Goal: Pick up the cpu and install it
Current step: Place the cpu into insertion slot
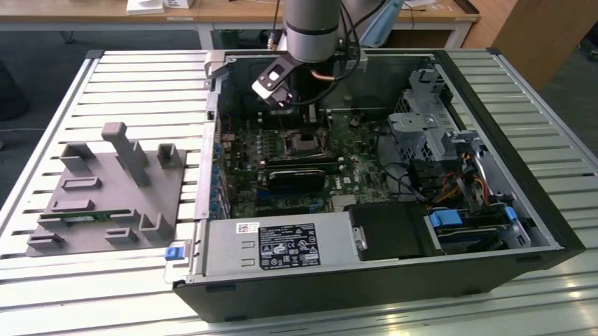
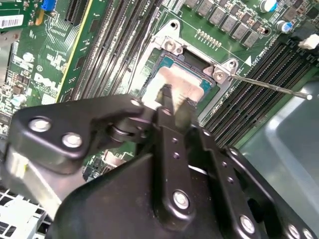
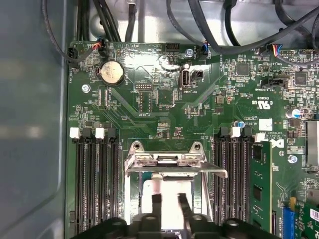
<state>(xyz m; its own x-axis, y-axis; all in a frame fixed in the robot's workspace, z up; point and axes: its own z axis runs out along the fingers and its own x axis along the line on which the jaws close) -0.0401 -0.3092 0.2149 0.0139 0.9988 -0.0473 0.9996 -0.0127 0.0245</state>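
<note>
The cpu (image 3: pixel 168 191) is a pale silver square lying inside the open socket on the green motherboard (image 3: pixel 164 104); in the second wrist view the cpu (image 2: pixel 175 80) sits within the metal socket frame (image 2: pixel 172 47). The socket's load plate (image 3: pixel 174 162) stands raised, and its thin lever (image 2: pixel 269 84) sticks out to the side. My gripper (image 3: pixel 169 201) hangs right over the cpu with its two dark fingers (image 3: pixel 156 204) a narrow gap apart, inside the chip's outline. In the exterior view the gripper (image 1: pixel 301 105) hovers inside the computer case above the socket (image 1: pixel 304 143).
Black memory slots (image 3: pixel 94 179) flank the socket, and a green memory stick (image 3: pixel 259 184) stands in one. The case walls, power supply (image 1: pixel 280 245), drive cage (image 1: pixel 421 126) and cables (image 1: pixel 449 185) crowd the board. A grey fixture tray (image 1: pixel 103 189) lies at the exterior view's left.
</note>
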